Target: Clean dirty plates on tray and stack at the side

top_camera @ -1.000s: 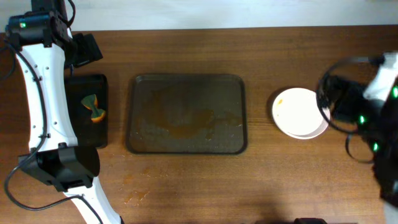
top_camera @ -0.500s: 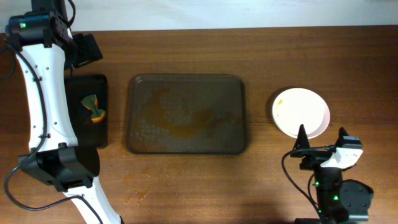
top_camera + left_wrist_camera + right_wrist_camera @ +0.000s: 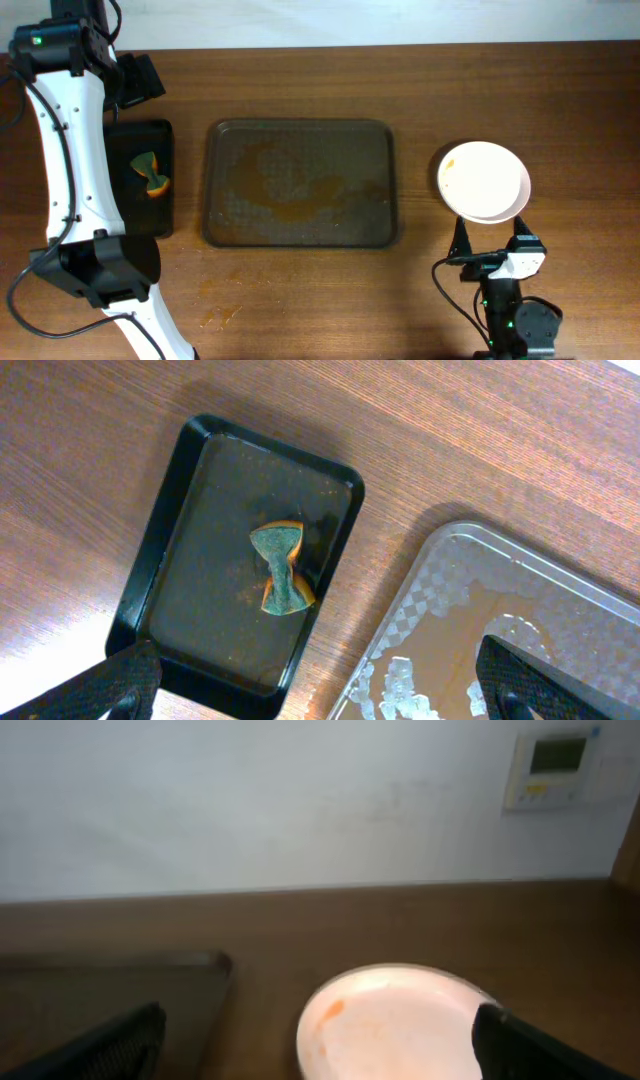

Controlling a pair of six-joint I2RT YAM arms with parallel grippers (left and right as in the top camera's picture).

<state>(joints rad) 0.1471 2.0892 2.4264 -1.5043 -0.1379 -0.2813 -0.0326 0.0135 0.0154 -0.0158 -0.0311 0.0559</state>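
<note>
One pile of white plates (image 3: 484, 181) is seen from overhead on the table (image 3: 300, 300), well to the right of the brown tray (image 3: 300, 140) and apart from it; how many lie under the top one cannot be told; an orange spot (image 3: 450, 165) is borne near the top plate's left rim. The tray's floor is streaked with an orange-brown film; left of it a narrower black tray (image 3: 125, 215) is set, with a green-and-orange sponge (image 3: 150, 173) in it. The right gripper (image 3: 492, 240) is held just on the near side of the plates, its jaws spread and nothing between them.

In the left wrist view the left gripper (image 3: 315, 660) is spread wide and empty above the black tray; the sponge is seen lying mid-tray; a glinting corner of the brown tray is caught at lower right.

In the right wrist view two dark fingers (image 3: 120, 1042) are parted at the bottom edge; the plates are framed between them, the tray's corner to the left; a pale wall (image 3: 250, 800) with a small control panel (image 3: 555, 765) is shown behind.
</note>
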